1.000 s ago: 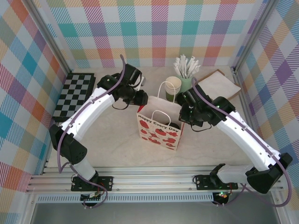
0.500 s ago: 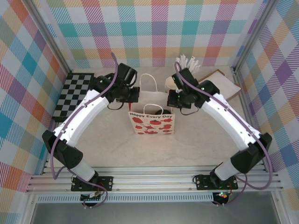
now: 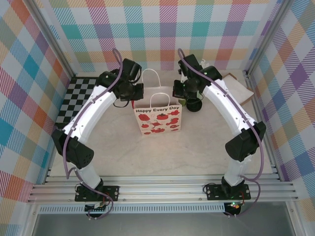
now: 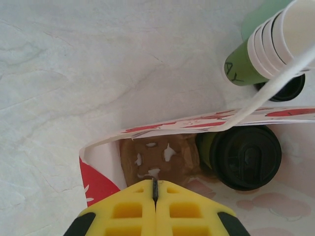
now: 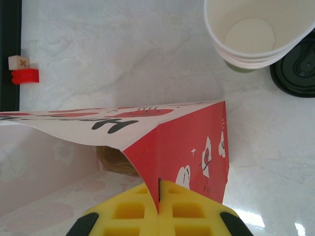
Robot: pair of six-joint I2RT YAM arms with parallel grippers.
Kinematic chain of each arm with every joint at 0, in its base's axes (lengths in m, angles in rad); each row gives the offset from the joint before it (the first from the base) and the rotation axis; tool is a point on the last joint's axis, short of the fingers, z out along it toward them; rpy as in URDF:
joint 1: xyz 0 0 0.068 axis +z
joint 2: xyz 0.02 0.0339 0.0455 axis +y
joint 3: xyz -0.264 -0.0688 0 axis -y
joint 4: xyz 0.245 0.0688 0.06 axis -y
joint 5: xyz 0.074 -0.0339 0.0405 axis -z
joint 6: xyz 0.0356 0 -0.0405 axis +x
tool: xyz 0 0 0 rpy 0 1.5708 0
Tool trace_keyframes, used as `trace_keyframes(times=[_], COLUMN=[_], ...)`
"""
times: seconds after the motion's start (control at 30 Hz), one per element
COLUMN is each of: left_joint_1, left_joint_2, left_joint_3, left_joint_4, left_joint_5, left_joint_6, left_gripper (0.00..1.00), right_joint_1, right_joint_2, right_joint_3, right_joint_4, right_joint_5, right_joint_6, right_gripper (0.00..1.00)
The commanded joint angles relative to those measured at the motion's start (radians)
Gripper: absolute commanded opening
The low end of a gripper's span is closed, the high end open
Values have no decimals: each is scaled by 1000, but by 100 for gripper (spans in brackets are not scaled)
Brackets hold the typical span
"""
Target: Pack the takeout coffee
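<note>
Left wrist view: left gripper [image 4: 155,189] pressed flat together at the near rim of the paper bag [image 4: 101,184], impossible to tell whether any paper is caught between. Just beyond those fingertips, down inside the bag, the brown cardboard carrier [image 4: 157,157], and touching its side, toward the right of that view, the takeout coffee [image 4: 245,158] with black lid up. Right wrist view: right gripper [image 5: 158,189] clamped tight, pinching the bag's red side fold.
</note>
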Motion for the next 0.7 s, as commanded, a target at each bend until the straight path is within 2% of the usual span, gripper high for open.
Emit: trace_keyframes(times=[0.0,0.13,0.23,0.33,0.43,0.47,0.5,0.57,0.6,0.67], left_joint_1=[23,25,28,31,37,42,48,58,60,61], left_joint_2=[53,109,136,170,181,171,156,121,97,32], left_joint_3=[82,154,181,232,285,290,288,279,271,222], left_joint_4=[-20,-39,-43,-72,-101,-104,-105,-118,-127,-129], left_joint_5=[13,32,49,57,42,35,31,26,15,-11], left_joint_6=[21,26,31,44,65,71,77,91,98,107], left_gripper=[1,2,8,14,20,29,42,69,78,88], right_joint_1=[-5,-8,-15,-17,-18,-22,-30,-69,-104,-175], right_joint_2=[20,14,19,7,-32,-51,-70,-100,-111,-131], right_joint_3=[38,14,24,42,46,38,25,5,-2,-29], right_joint_4=[-32,-21,-33,-34,-29,-22,-11,-6,-10,11], right_joint_5=[12,38,53,73,113,130,145,138,110,52], right_joint_6=[7,35,32,28,10,-5,-22,-51,-58,-71], right_gripper=[3,7,13,25,43,50,57,59,60,63])
